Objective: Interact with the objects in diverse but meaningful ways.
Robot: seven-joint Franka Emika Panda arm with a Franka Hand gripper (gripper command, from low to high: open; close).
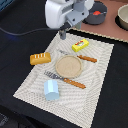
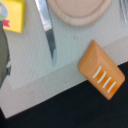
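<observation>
One arm: the gripper (image 1: 62, 34) hangs above the placemat (image 1: 100, 75), past its far edge from the plate (image 1: 68, 65).
Exterior view: bread loaf (image 1: 40, 58) lies toward the exterior view's left of the plate, its long axis nearly crosswise; yellow packet (image 1: 80, 45) beyond the plate; cup (image 1: 51, 90) on the near side.
Wrist view: bread loaf (image 2: 101, 70) lies diagonally, clear of the plate (image 2: 80, 10) and the knife (image 2: 47, 30).
Jaws: part open, holding nothing.

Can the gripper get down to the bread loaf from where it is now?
Probably yes. The bread loaf lies alone across the placemat's edge, nothing on top of or touching it, with the plate apart from it. The gripper hangs above the mat's far edge.
</observation>
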